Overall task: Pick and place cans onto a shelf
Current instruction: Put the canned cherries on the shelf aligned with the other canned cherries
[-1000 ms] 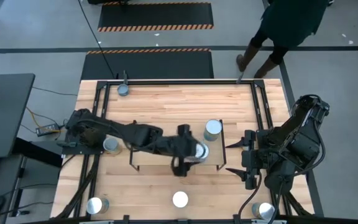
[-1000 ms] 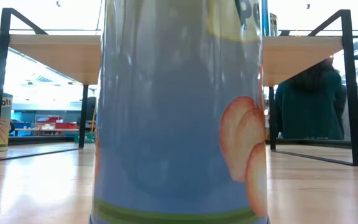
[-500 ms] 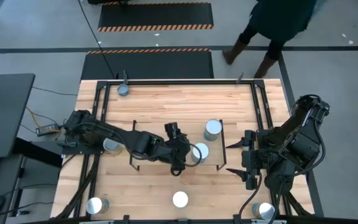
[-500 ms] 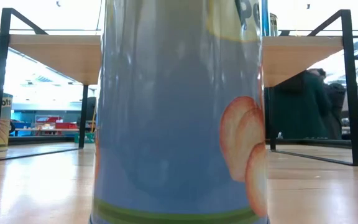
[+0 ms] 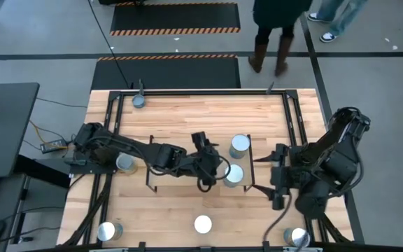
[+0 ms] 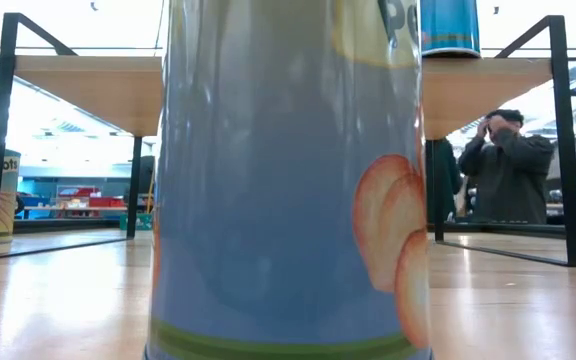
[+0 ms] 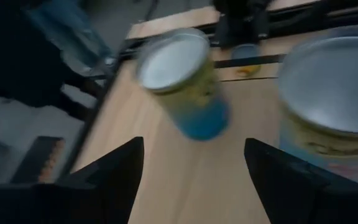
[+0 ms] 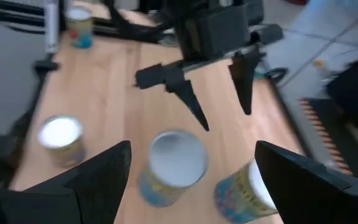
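Observation:
Two cans with silver tops and blue-and-yellow sides stand on the shelf (image 5: 175,182) near its right end: one nearer (image 5: 234,175) and one farther (image 5: 240,145). The shelf is a low light-wood board on black wire end frames. My left gripper (image 5: 214,170) is open over the shelf, just left of the nearer can, which lies outside its fingers in the left wrist view (image 7: 334,106). My right gripper (image 5: 263,176) is open and empty, just right of the shelf. The low view shows one can's base (image 6: 450,28) on the shelf board (image 6: 88,85).
More cans stand on the tabletop at the far left (image 5: 139,101), the left (image 5: 125,163), the near left (image 5: 108,231), the near middle (image 5: 202,224) and the near right (image 5: 297,236). The near-middle can (image 6: 288,180) fills the low view. People stand beyond the table's far edge (image 5: 271,28).
My left gripper has moved a little toward the table's far edge and turned, coming off the nearer can. That can now stands free on the shelf, a little farther toward the table's right, and shows more fully in the low view. My right gripper has shifted slightly.

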